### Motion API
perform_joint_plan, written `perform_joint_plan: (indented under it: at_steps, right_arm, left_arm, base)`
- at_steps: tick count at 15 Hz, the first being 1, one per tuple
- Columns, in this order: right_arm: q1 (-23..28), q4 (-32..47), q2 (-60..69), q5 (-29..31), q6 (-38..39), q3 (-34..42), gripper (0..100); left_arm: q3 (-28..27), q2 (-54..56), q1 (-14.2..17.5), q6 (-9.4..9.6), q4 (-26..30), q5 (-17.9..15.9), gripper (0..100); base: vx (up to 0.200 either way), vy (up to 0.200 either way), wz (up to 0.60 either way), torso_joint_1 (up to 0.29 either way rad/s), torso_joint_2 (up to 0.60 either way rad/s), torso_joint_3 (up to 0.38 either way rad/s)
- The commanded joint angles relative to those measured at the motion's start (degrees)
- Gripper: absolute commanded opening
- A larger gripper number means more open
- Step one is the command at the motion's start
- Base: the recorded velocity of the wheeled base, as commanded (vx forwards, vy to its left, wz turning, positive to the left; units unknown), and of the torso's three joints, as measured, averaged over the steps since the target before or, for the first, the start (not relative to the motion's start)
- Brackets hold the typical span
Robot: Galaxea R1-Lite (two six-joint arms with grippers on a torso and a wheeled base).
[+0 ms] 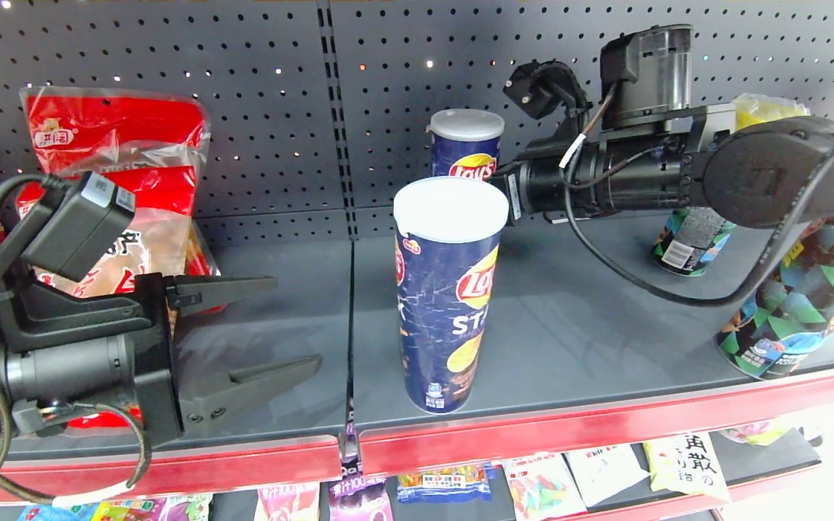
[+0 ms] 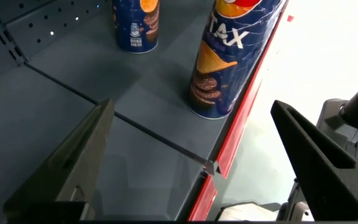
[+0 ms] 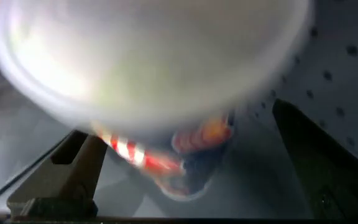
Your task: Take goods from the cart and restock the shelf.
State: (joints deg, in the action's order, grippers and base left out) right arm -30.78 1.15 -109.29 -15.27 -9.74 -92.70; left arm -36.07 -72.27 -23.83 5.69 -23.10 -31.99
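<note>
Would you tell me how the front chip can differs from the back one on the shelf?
The front can stands at the shelf's front edge; the back can stands by the pegboard. The front can has no gripper around it; the back can sits between the right gripper's open fingers. Both are upright, blue and lidded.
</note>
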Motion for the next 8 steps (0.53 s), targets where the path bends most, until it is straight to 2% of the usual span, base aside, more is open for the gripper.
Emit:
perform_joint_plan:
  at_steps: [1, 6, 8]
  right_arm:
    - [-0.1, -0.1, 5.6, 0.8, 0.1, 5.4, 100]
    - [-0.5, -1.3, 14.1, 3.5, 0.3, 16.9, 100]
    - [-0.6, -1.3, 17.3, 4.6, 0.3, 20.2, 100]
  left_arm:
    - [-0.2, -0.6, 0.0, 0.02, -0.1, 0.0, 100]
    - [-0.1, -0.9, -0.2, 0.28, 0.0, 0.0, 100]
    - [0.0, -1.1, -0.4, 1.34, 0.0, 0.1, 100]
  base:
    - [0.000, 0.000, 0.00, 0.000, 0.00, 0.000]
    - [0.000, 0.000, 0.00, 0.000, 0.00, 0.000]
    - [0.000, 0.000, 0.00, 0.000, 0.00, 0.000]
